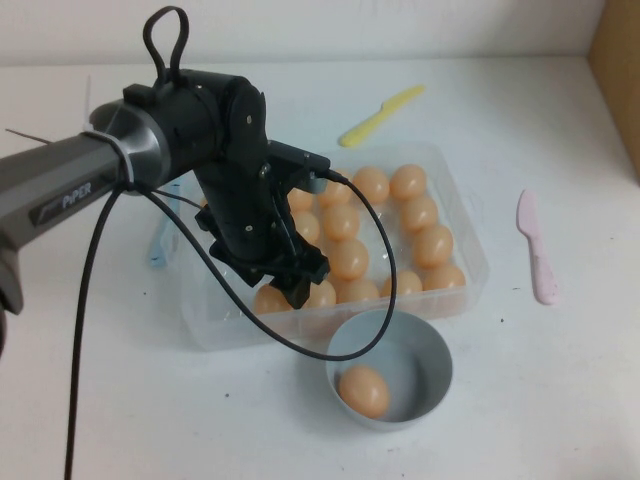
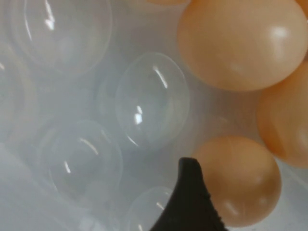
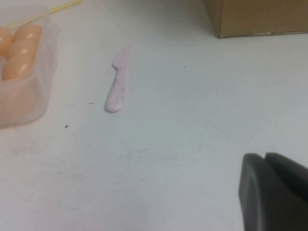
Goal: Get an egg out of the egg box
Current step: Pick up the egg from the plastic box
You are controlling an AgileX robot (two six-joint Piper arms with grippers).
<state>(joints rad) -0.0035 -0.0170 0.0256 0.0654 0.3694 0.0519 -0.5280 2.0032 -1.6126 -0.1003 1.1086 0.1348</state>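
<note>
Left arm bent down over the table, right arm out of the high view.

The left arm reaches in from the left, its wrist turned downward, and the left gripper (image 1: 297, 288) points down at the near side. The right gripper (image 3: 274, 192) shows only in its wrist view, its two dark fingers pressed together above the table.

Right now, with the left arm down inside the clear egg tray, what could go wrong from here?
The left gripper hangs low in the clear plastic egg box, one fingertip beside a peach-orange egg; closing off-centre could squirt it aside. Eggs sit tightly packed, so neighbours may get nudged. The round pale blue-grey bowl already holding an egg is near; a swing could clip it. The right gripper is parked over bare table.
</note>
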